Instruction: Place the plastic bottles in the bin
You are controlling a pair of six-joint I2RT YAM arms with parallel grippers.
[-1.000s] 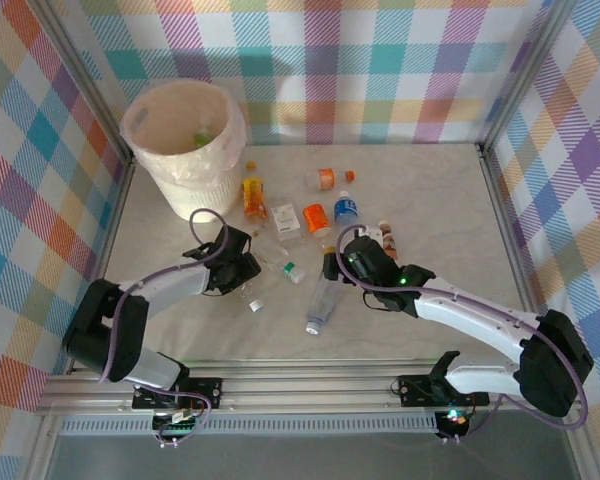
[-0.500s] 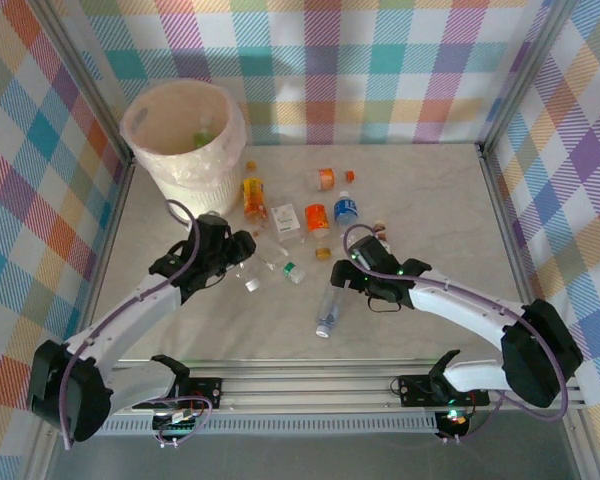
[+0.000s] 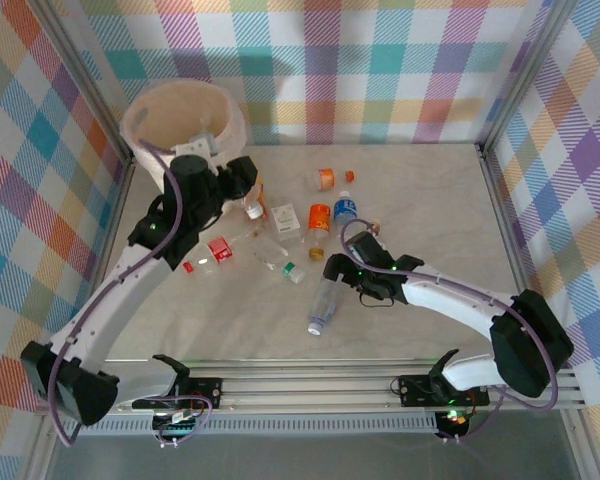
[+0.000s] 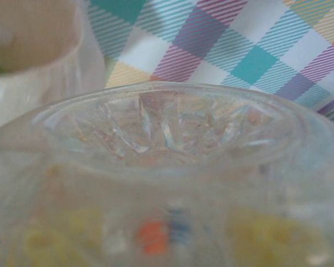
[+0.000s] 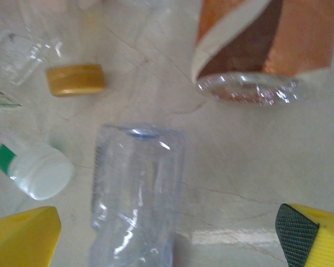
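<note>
The bin (image 3: 140, 118), a cream bucket with a bag liner, stands at the back left; its wall (image 4: 22, 83) also shows in the left wrist view. My left gripper (image 3: 245, 186) is raised beside the bin's right side, shut on a clear plastic bottle (image 4: 167, 167) whose ribbed base sits close to the wrist camera. My right gripper (image 5: 167, 239) is open, its yellow fingertips (image 5: 22, 236) on either side of a clear bottle (image 5: 136, 189) lying on the table (image 3: 323, 305). Several more bottles lie mid-table: orange-labelled (image 3: 318, 217), blue-labelled (image 3: 345, 210), green-capped (image 3: 282, 264).
A brown-and-orange labelled bottle (image 5: 261, 50), a yellow-capped bottle and a white-capped bottle (image 5: 36, 169) lie just beyond the right gripper. A small red-labelled bottle (image 3: 219, 249) lies under the left arm. Plaid walls and metal rails enclose the table.
My left arm has lifted off the table with the clear bottle and swung up and back towards the bin. The right gripper stays open, shifted slightly over the lying bottle.
</note>
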